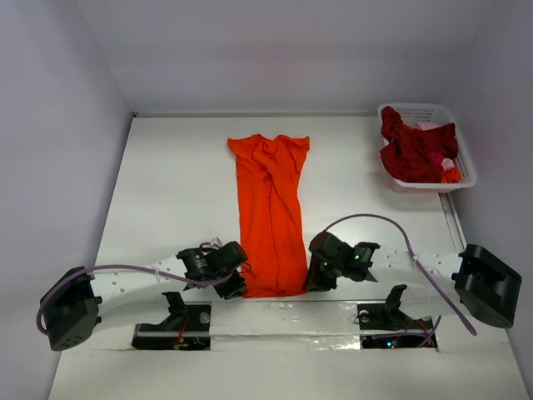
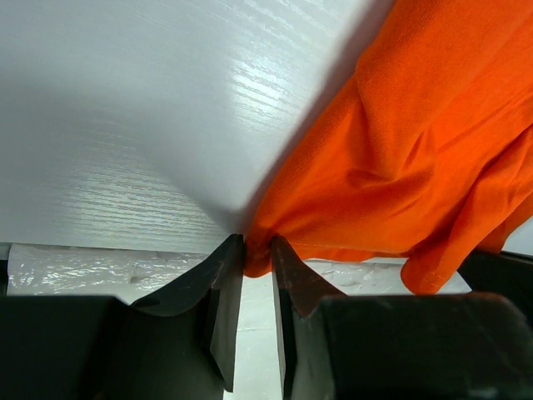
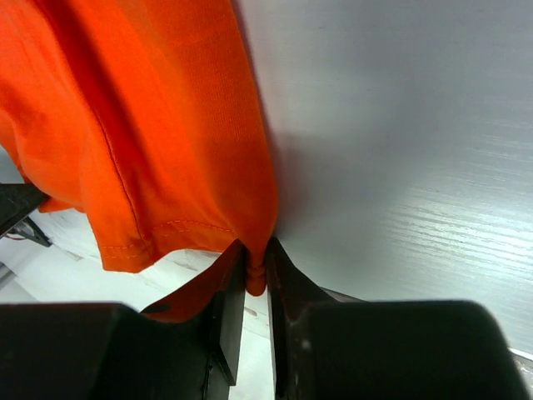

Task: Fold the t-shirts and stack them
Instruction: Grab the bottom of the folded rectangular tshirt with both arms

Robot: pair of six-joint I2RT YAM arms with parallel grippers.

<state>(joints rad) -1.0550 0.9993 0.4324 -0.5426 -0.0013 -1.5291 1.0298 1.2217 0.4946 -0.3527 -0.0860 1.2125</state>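
The orange t-shirt lies stretched lengthwise down the middle of the table, neck end far, hem near. My left gripper is shut on the hem's left corner; the left wrist view shows the cloth pinched between the fingertips. My right gripper is shut on the hem's right corner; the right wrist view shows the cloth pinched between the jaws. Both held corners are still down at the table's near edge. Dark red t-shirts lie heaped in the basket.
The white lattice basket stands at the far right corner, with a bit of pink and orange cloth in it. Walls enclose the table on three sides. The arm bases and purple cables sit along the near edge.
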